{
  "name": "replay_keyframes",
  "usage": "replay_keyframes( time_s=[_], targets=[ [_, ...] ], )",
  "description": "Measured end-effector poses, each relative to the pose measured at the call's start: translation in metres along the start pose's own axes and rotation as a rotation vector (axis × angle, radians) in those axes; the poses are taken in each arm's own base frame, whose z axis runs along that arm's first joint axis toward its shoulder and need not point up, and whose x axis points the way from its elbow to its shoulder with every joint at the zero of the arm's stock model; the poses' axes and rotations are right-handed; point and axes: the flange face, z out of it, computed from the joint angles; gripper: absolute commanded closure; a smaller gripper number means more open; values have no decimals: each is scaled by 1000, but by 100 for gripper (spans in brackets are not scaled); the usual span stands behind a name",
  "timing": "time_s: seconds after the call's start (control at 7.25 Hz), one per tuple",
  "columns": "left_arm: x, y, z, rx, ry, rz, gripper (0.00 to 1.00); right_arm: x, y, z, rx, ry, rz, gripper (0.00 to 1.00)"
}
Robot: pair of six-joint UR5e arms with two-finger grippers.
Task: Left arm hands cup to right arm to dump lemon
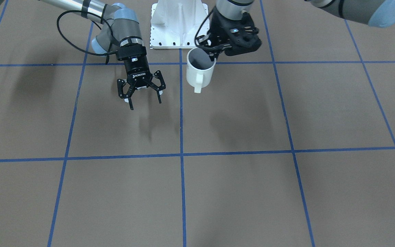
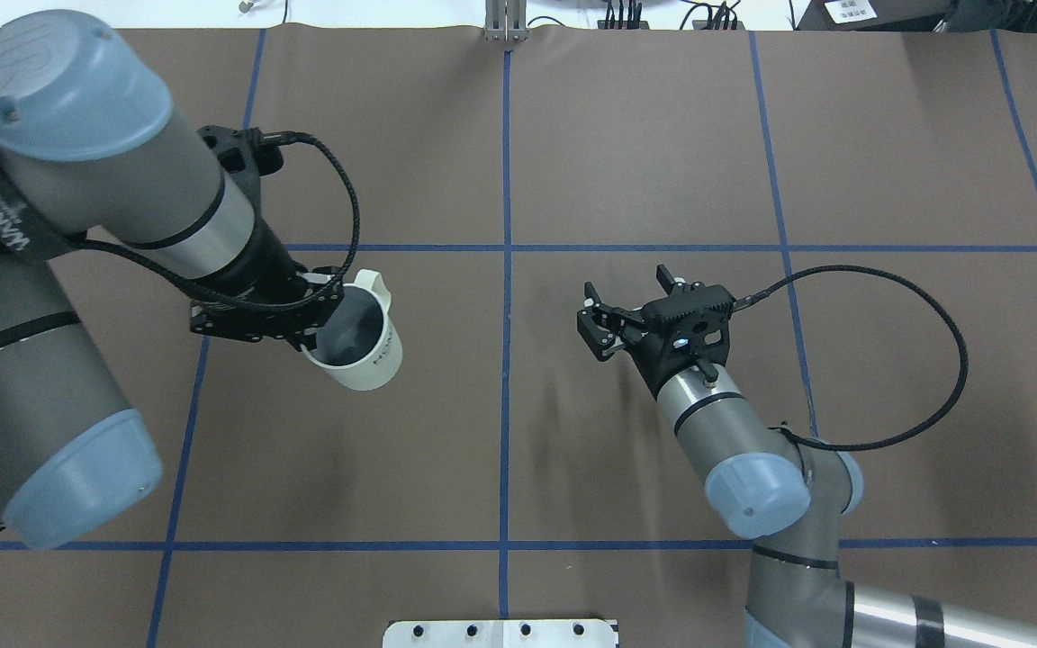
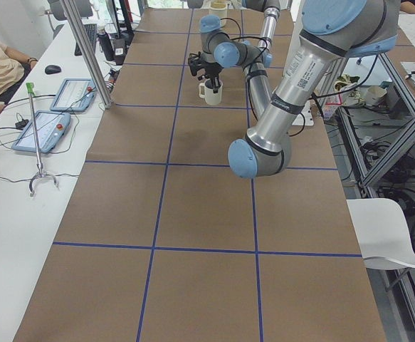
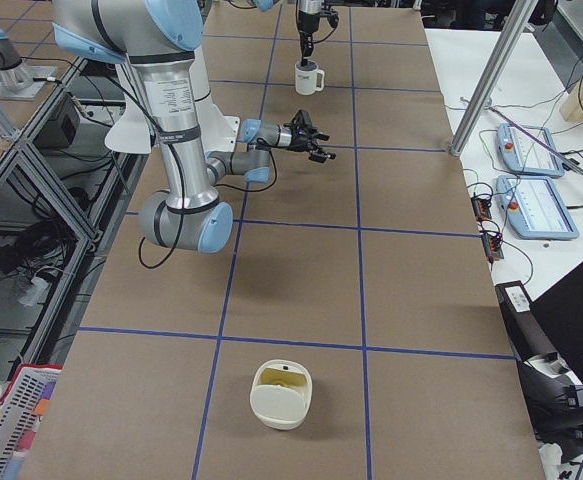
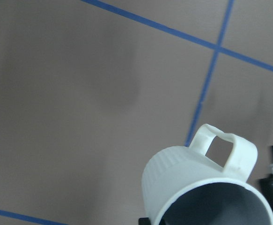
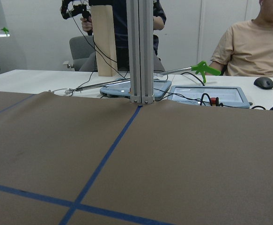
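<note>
Fingers of left gripper (image 1: 214,54) clamped on rim of cup (image 1: 200,73), held off table (image 1: 238,192). Right gripper (image 1: 145,103) fingers spread, empty, well apart. One cup; lemon not discernible.

White tub (image 4: 281,396) on brown, blue-taped table (image 4: 421,300).

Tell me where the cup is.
Overhead view: the cup hangs left of the centre blue line, gripped at its rim by the left claw; the open right claw is across that line.
</note>
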Motion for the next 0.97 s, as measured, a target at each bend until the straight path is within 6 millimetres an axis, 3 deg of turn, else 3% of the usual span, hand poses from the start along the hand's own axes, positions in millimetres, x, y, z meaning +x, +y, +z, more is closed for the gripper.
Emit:
replay_keyframes(
  time_s=[0.14, 0.41, 0.69, 0.97],
  targets=[
    [-52, -17, 8, 9, -46, 84, 100, 46, -21, 7, -109, -46, -7, 0],
    [-154, -54, 22, 45, -76, 193, 100, 168, -79, 5, -357, -113, -86, 0],
    [-253, -91, 40, 50, -55, 250, 100, 289, -131, -17, -535, -99, -175, 0],
    [-330, -127, 53, 41, -57, 263, 100, 393, -168, -57, -674, -91, -248, 0]
  ],
)
